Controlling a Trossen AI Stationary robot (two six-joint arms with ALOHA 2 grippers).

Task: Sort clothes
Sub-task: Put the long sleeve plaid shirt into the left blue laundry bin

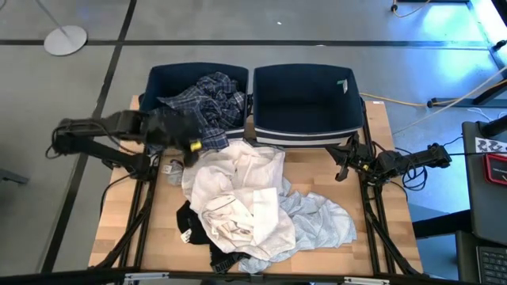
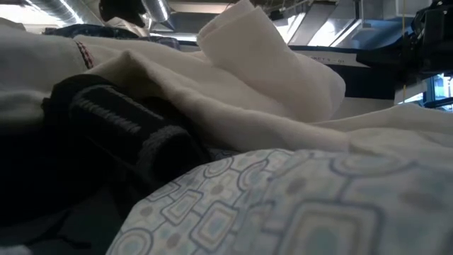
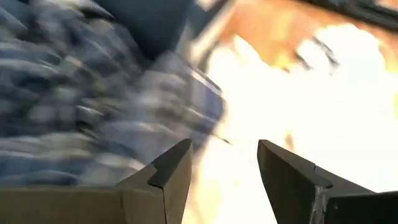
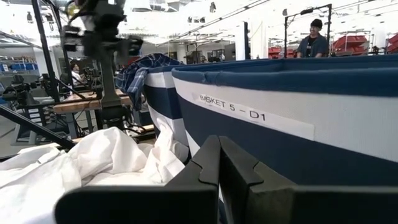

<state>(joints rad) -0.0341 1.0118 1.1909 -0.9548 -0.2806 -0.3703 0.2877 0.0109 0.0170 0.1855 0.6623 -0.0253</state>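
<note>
Blurred plaid shirt [image 3: 81, 99] beyond parted left end effector [image 3: 224, 163].

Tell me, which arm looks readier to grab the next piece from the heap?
Probably the left. Its pincer is open at the edge of the clothes heap, beside the bin holding the plaid shirt. The right pincer sits shut off to the side.

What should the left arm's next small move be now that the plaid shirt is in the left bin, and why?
Probably bring the left gripper down onto the white garment at the pile's near edge and close on it. Its fingers are open and empty, it hangs at the left bin's front rim with the plaid shirt already inside, and white fabric lies just ahead. The right gripper waits shut beside the right bin.
</note>
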